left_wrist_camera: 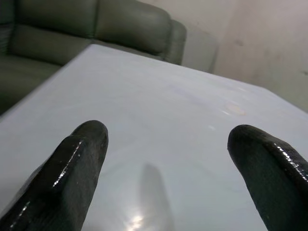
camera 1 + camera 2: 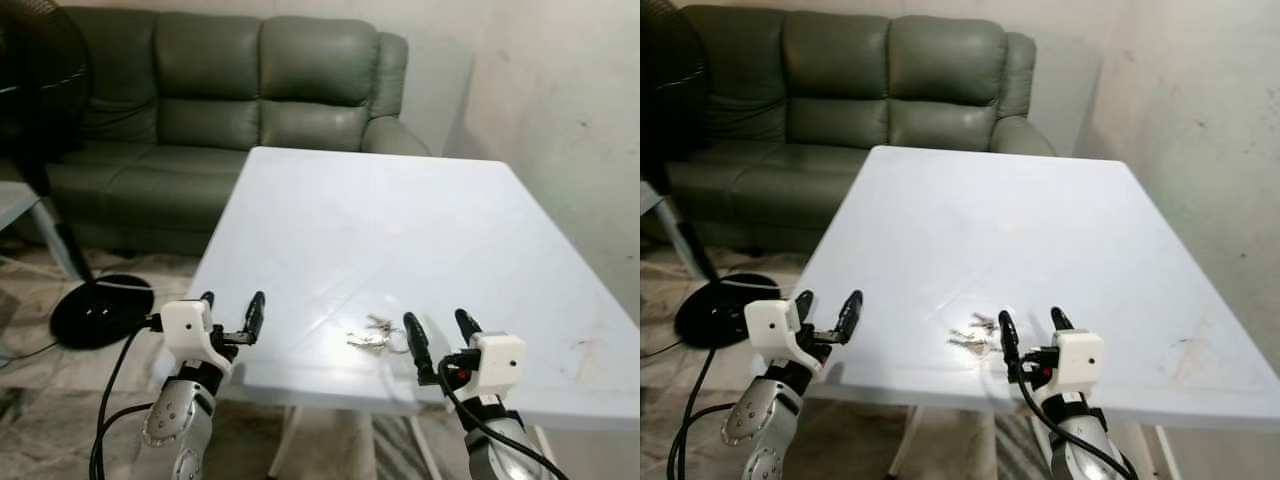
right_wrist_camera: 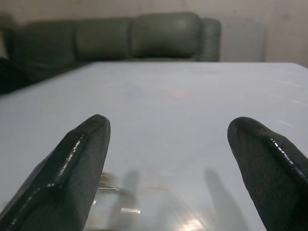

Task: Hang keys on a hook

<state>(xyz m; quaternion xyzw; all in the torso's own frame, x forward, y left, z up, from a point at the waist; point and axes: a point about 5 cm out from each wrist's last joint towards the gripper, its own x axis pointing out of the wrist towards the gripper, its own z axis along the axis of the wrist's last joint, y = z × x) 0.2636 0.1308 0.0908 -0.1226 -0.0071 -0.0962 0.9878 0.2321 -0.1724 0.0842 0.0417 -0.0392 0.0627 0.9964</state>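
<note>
A small bunch of silver keys (image 2: 372, 335) lies flat on the white table (image 2: 400, 230), close to its near edge. My right gripper (image 2: 440, 338) hovers over that edge just to the right of the keys, open and holding nothing; the keys (image 3: 111, 185) peek out beside one finger in the right wrist view. My left gripper (image 2: 231, 310) is held at the table's near left corner, also open and holding nothing, well to the left of the keys.
A green leather sofa (image 2: 230, 110) stands behind the table. A black standing fan with its round base (image 2: 100, 310) is on the floor at the left. A pale wall (image 2: 570, 110) runs along the right side.
</note>
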